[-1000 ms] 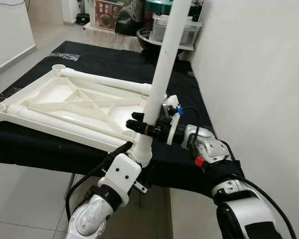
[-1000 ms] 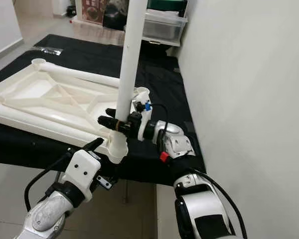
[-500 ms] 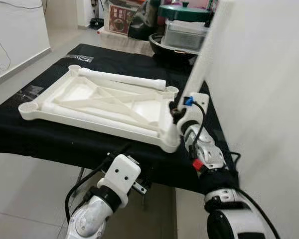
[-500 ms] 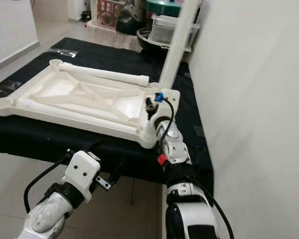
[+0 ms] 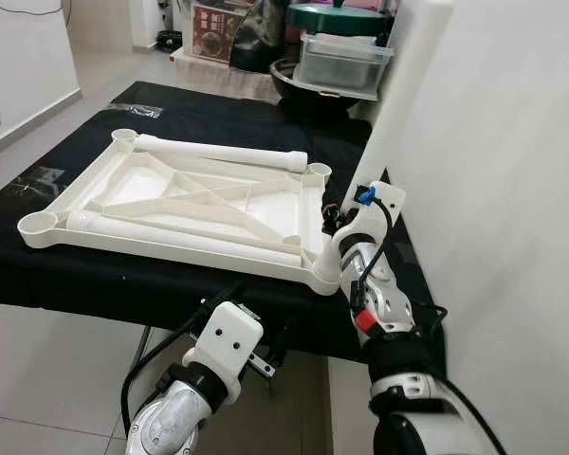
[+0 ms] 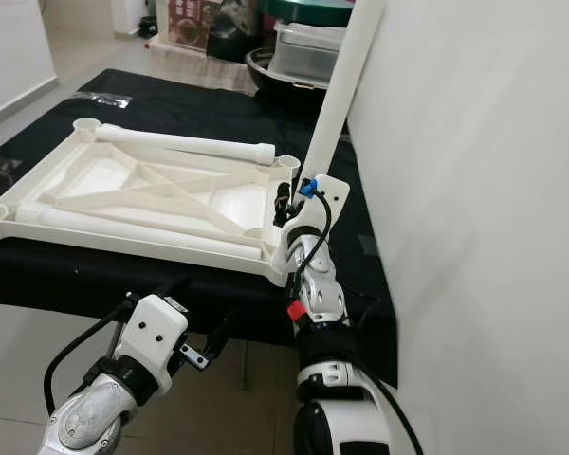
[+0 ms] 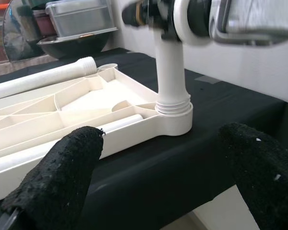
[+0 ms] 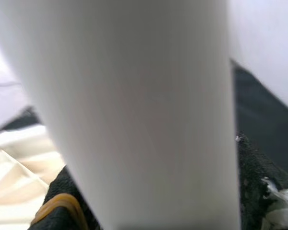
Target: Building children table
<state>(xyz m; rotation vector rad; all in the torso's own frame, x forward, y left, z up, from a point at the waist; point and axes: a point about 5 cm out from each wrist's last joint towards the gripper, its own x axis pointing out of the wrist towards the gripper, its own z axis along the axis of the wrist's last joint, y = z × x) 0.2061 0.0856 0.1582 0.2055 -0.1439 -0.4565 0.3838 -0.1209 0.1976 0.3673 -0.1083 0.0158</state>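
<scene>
While right gripper (image 5: pixel 334 220) clamps leg (image 5: pixel 398 104), tabletop (image 5: pixel 171 204) lies inverted

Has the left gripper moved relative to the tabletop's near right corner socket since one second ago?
Barely. The left gripper still hangs away from the corner socket, open, below the black table edge.

Black-covered table (image 5: pixel 123 280); upturned white tabletop (image 5: pixel 171 204) flat on it

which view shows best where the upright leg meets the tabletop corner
Left wrist view: the leg stands seated in the corner socket, threads visible. Eye views show that joint small beside the right gripper; the right wrist view is blurred leg.
</scene>
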